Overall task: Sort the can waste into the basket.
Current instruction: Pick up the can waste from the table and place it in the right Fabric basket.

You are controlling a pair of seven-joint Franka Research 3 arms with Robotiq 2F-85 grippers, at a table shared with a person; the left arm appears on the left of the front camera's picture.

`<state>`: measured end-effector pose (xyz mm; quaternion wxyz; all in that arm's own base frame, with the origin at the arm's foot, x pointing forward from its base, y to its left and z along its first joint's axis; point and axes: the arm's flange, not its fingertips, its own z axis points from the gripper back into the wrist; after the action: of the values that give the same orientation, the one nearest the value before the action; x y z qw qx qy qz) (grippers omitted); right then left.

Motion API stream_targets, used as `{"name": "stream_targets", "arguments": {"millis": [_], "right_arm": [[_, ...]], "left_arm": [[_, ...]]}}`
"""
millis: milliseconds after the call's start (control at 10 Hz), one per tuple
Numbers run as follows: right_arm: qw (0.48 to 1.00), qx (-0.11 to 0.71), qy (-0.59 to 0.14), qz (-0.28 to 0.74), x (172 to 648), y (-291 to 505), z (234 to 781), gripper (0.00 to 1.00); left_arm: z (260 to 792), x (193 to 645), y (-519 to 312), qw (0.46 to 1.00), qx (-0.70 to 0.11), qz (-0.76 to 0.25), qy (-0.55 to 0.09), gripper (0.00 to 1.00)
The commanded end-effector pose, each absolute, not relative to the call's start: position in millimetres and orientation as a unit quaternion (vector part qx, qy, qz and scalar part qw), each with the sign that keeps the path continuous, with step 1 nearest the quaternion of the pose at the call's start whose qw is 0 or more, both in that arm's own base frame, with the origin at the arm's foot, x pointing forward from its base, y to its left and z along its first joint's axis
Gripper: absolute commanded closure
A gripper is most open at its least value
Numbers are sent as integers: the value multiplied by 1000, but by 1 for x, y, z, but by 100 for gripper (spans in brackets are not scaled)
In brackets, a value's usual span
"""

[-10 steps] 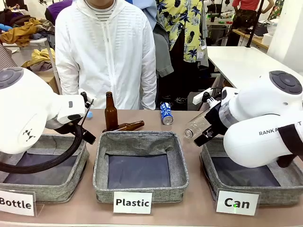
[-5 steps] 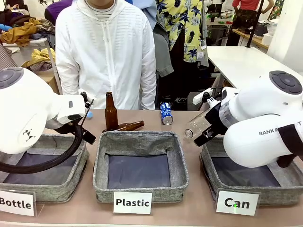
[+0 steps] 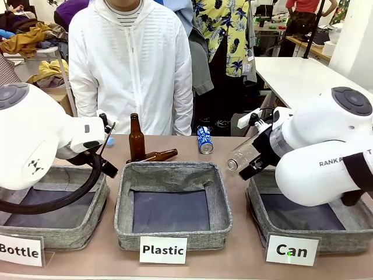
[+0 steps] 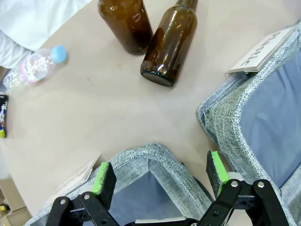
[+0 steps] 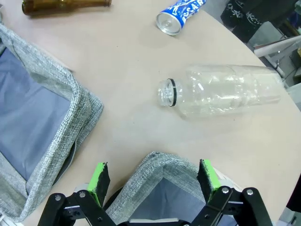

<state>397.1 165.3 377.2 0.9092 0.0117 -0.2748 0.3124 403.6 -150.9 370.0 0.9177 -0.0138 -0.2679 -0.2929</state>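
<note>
Step judged: reach for can (image 5: 181,14), not yet gripped. Over basket (image 5: 162,165) corner right hand (image 5: 153,176) held spread, empty; left hand (image 4: 162,172) also spread, empty. 1 can seen on worktop (image 5: 127,94), far ahead of right hand, past bottle (image 5: 225,89). Next: reach beyond bottle required.

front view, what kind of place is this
Likely a robotics lab staging waste sorting: white left arm and right arm at a table, carded Bottle bin, Plastic bin and Can basket, another work table behind the person.
</note>
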Motion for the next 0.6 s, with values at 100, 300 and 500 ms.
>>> {"name": "stream_targets", "arguments": {"millis": [100,300,500], "right_arm": [[925,121,-275,233,358,156,482,0],[929,226,-223,188,314,127,539,0],[915,304,-208,166,279,72,555,0]], "left_arm": [[460,359,-153,910,-114,-279,-285,0],[523,311,-128,904,-205,-251,-278,0],[551,261,-70,862,-290,-294,-293,0]]}}
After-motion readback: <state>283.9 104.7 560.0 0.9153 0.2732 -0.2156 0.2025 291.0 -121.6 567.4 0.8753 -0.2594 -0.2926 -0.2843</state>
